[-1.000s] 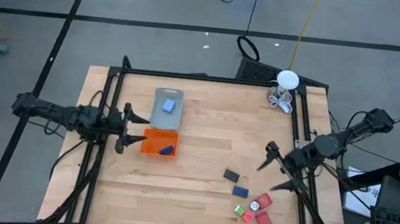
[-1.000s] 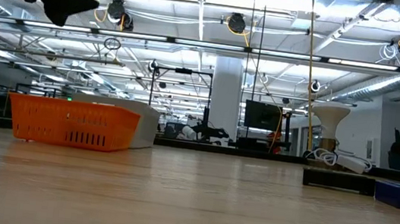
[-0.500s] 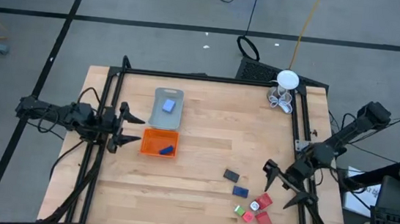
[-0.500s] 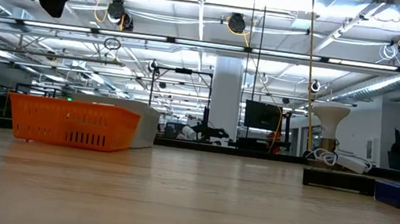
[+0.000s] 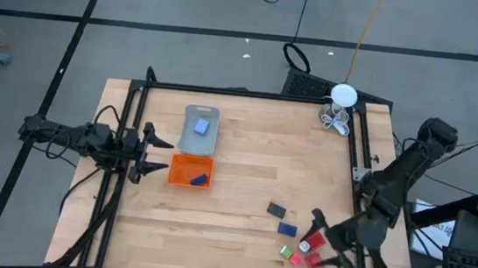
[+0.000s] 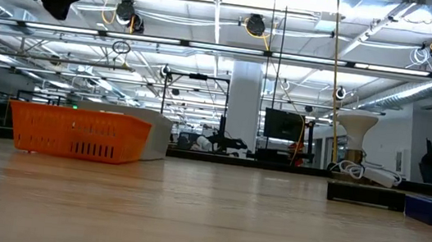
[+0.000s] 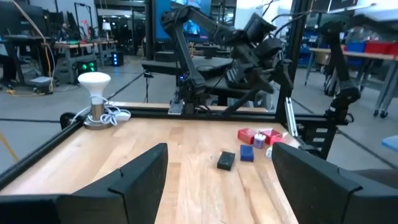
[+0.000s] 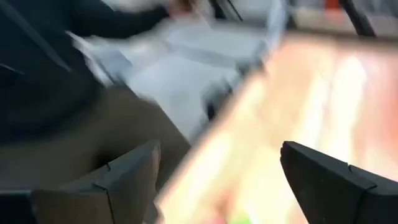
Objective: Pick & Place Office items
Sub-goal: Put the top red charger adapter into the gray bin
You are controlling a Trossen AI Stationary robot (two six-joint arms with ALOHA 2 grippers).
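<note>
Jaws wide open and empty on right gripper (image 5: pixel 325 242), poised over office items (image 5: pixel 305 249) at tabletop's near-right corner for grabbing; left gripper (image 5: pixel 151 149) open, idle at left edge.

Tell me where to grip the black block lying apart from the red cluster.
Take the black block across its short sides, coming straight down from above. It lies flat on the table, skewed to the table edges, with bare wood all round, so turn the jaws to match its slant.

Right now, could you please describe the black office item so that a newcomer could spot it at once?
Start at the orange tray on the wooden table and look toward the right gripper. The black block lies alone on bare wood, short of the colourful cluster; it is the only black piece.
</note>
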